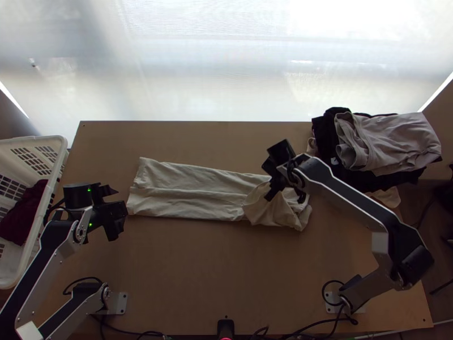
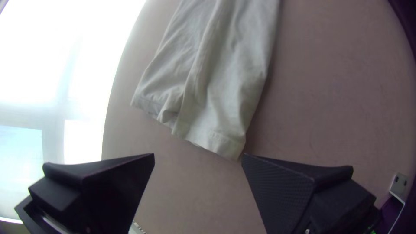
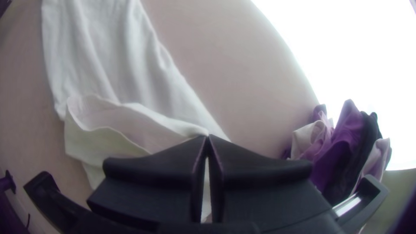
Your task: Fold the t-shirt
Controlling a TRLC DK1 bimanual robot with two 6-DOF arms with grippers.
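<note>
The shirt lies mid-table in a long narrow strip, its long axis running left to right and slanting slightly nearer at the right. The right gripper is over the right end and is the nearer one to the fold; from it, most of the shirt stretches away left. Its fingers are pressed together, with the edge of the flap running up to their tips, so it appears to have that edge pinched. The flap is the right end turned back, loose and rumpled, its open mouth facing left. The left gripper is spread wide with nothing between its fingers, just off the strip's left end; from there the shirt lies to the right and a little far. That end points left, its hem fairly straight, with a crease running lengthwise from it. The next move likely calls for drawing the flap left along the strip's axis; pulling near or far could skew the fold.
</note>
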